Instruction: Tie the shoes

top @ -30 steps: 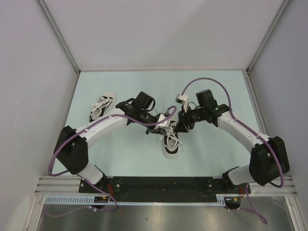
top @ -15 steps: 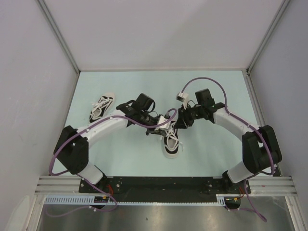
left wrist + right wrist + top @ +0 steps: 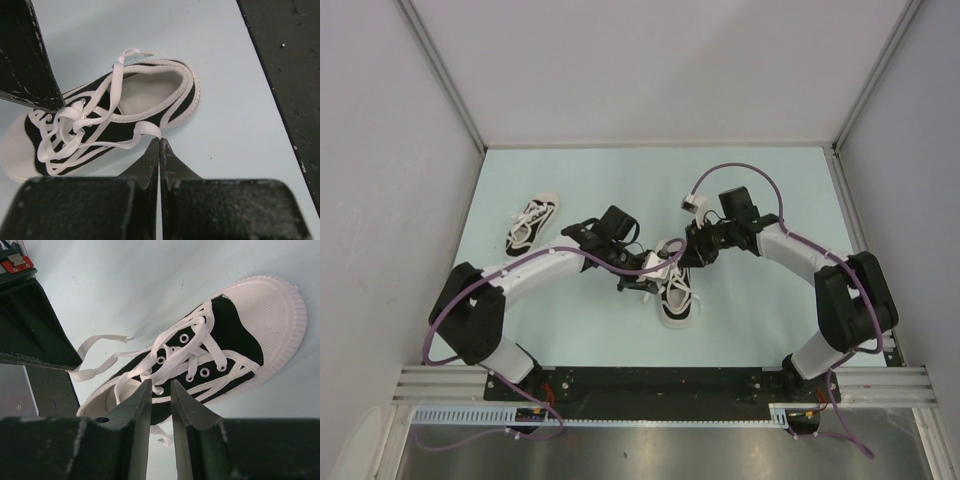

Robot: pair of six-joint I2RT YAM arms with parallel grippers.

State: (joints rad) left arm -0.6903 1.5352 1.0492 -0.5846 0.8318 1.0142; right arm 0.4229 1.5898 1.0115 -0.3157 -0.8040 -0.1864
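Note:
One of the shoes (image 3: 678,300), black with a white toe cap, lies mid-table with its heel toward the mounting rail. The other shoe (image 3: 532,222) lies at the far left. My left gripper (image 3: 159,141) is at the near shoe's side, shut on a white lace (image 3: 148,129) that runs from the shoe's eyelets. My right gripper (image 3: 161,384) hovers over the lacing near the shoe's (image 3: 270,310) opening, its jaws a narrow gap apart with nothing clearly between them. From above, the left gripper (image 3: 648,275) and right gripper (image 3: 692,258) meet at the shoe's toe end.
Grey walls enclose the pale blue table (image 3: 770,320) on three sides. The black mounting rail (image 3: 650,385) runs along the near edge. Purple cables (image 3: 740,170) arc over both arms.
The right arm has swung left toward the shoe and its jaws have narrowed. The left gripper has shifted slightly nearer, alongside the shoe, still pinching the lace.

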